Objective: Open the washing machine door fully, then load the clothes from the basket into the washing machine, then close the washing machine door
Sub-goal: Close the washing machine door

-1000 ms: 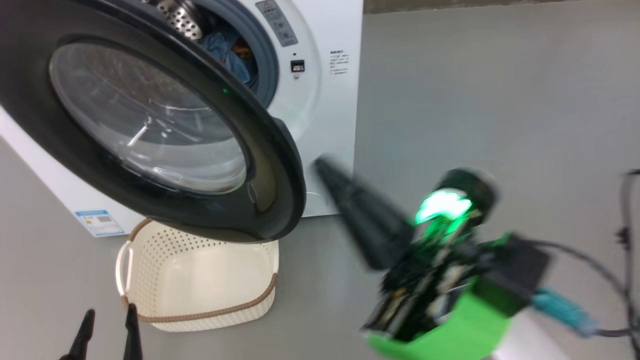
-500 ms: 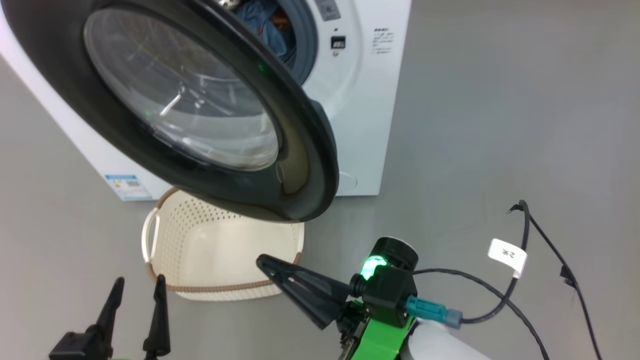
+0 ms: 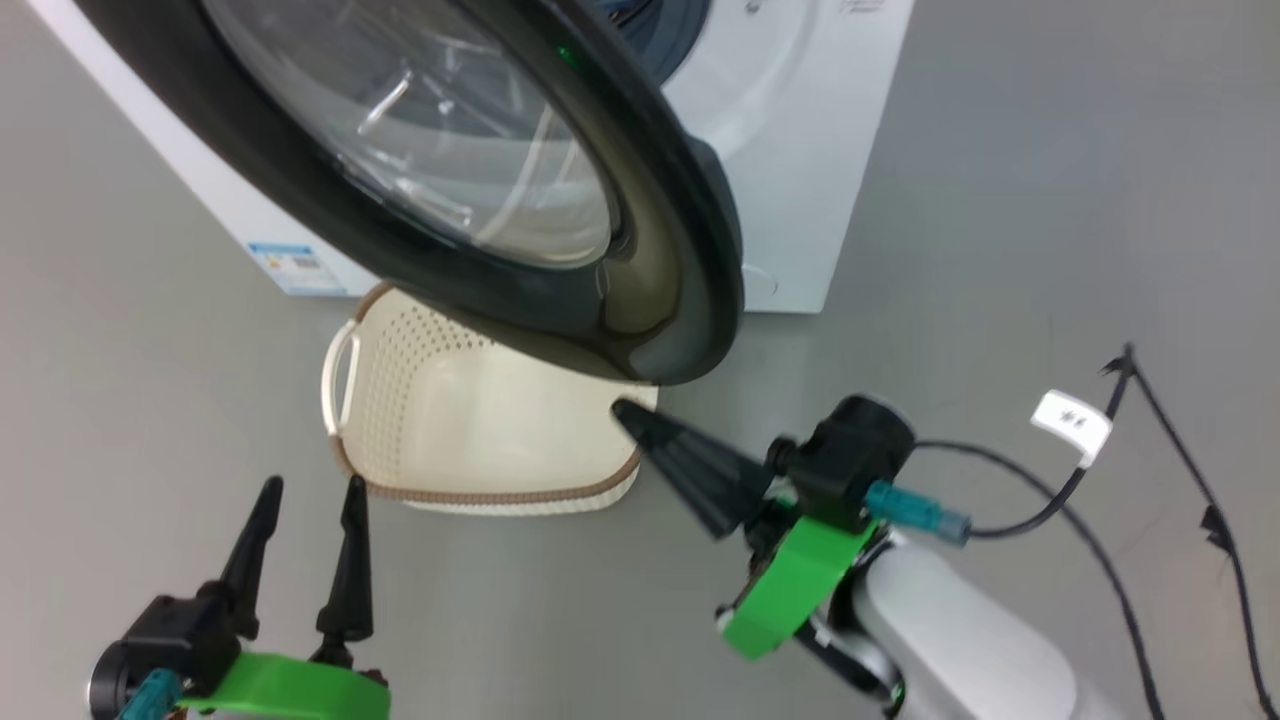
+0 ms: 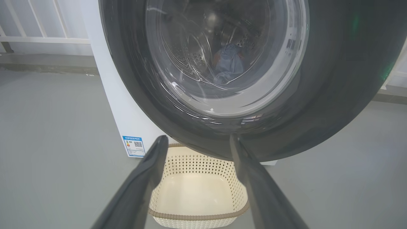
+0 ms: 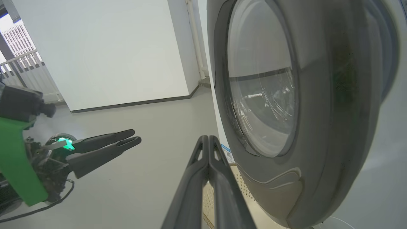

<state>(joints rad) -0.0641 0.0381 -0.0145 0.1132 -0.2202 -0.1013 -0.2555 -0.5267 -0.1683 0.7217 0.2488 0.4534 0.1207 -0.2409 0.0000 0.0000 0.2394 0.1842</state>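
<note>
The washing machine door (image 3: 690, 250) stands swung out from the white washing machine (image 3: 800, 150), hanging over the basket (image 3: 480, 495). The cream basket (image 4: 197, 216) holds nothing. Through the door glass, blue clothes (image 4: 229, 63) lie inside the steel drum. My right gripper (image 3: 625, 412) is shut and empty, with its tip just under the door's lower edge beside the basket's right rim. In the right wrist view its closed fingers (image 5: 206, 149) point past the door (image 5: 334, 127). My left gripper (image 3: 311, 490) is open and empty, low in front of the basket; its fingers (image 4: 152, 159) frame the basket.
A black cable with a white tag (image 3: 1070, 420) lies on the grey floor to the right. A blue label sticker (image 4: 133, 146) marks the machine's lower left corner. A white wall (image 5: 111, 54) and a railing stand beyond my open left gripper (image 5: 135, 136).
The head view has shifted, so the machine sits higher and further right. My right gripper dropped from beside the door's edge to the basket's right rim, staying shut. The left gripper stays open.
</note>
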